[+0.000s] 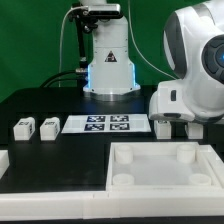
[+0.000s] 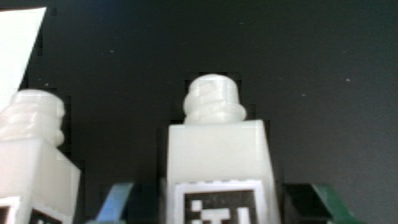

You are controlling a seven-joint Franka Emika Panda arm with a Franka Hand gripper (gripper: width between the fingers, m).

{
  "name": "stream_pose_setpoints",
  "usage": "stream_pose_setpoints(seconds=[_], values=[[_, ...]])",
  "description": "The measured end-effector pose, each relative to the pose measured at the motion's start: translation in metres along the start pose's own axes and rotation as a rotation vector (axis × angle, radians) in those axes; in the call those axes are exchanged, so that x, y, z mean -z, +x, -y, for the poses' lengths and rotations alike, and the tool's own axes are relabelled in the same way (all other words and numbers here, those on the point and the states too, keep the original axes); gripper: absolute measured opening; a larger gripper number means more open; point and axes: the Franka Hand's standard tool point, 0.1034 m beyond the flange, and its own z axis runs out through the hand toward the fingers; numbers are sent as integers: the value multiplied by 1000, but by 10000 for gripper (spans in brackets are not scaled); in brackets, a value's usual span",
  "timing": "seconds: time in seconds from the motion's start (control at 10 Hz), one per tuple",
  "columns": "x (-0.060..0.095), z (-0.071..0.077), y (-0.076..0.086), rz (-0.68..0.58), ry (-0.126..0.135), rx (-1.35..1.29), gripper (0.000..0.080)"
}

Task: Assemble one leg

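Note:
In the wrist view a white leg (image 2: 217,150) lies between my fingers, with a ribbed peg at its far end and a black-and-white tag (image 2: 217,203) on its upper face. My gripper (image 2: 222,208) is closed on this leg, with a dark finger pad against each side of the block. A second leg (image 2: 32,150) lies right beside it. In the exterior view my gripper (image 1: 178,128) is low at the table on the right, just behind the tray-like piece. Two more legs (image 1: 22,128) (image 1: 48,126) lie at the left.
The marker board (image 1: 108,124) lies in the middle of the table and shows as a white corner in the wrist view (image 2: 18,40). The large white square tray-like piece (image 1: 165,180) with corner sockets lies in front. Another white part (image 1: 3,160) sits at the left edge.

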Motion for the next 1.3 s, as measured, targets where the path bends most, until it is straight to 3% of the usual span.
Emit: stream_pose_setpoints(seconds=[0.6,1.0,1.2,1.3], values=[[3,-3,0,0,-1,15,288],[77,-25,-14,-48,19,85,289],[132,-28,-13,-241,56,110,290],[152,-30,-23,-301,64,109,290]])
